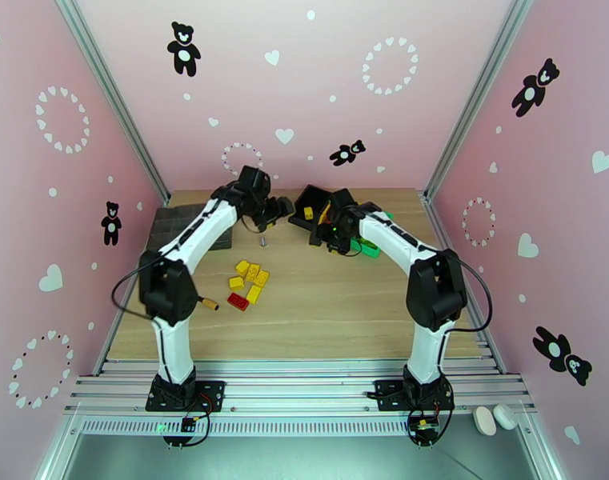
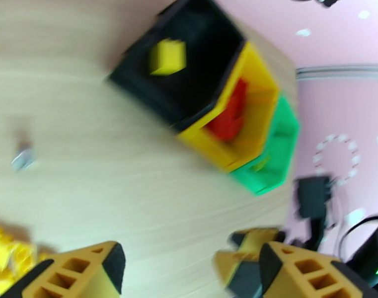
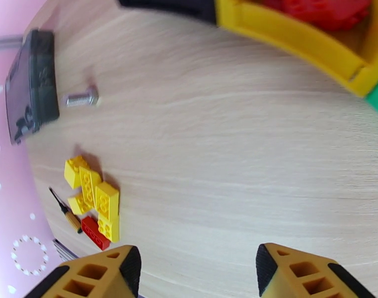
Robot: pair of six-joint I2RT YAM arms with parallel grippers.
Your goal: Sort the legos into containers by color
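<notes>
Three joined containers stand at the back of the table: a black bin (image 2: 208,50), a yellow bin (image 2: 211,145) and a green bin (image 2: 270,162). A blurred yellow lego (image 2: 167,56) shows in the black bin, and red legos (image 2: 228,115) lie in the yellow bin. Loose yellow legos (image 3: 95,192) and one red lego (image 3: 95,233) lie clustered mid-table (image 1: 250,278). My left gripper (image 2: 193,274) hovers just left of the black bin (image 1: 302,200), open and holding nothing. My right gripper (image 3: 196,274) is open and bare over the wood in front of the bins.
A dark grey organizer tray (image 1: 176,226) lies at the back left. A steel bolt (image 3: 82,99) rests between it and the bins. A small orange-handled screwdriver (image 1: 208,303) lies near the brick cluster, beside the left arm's elbow.
</notes>
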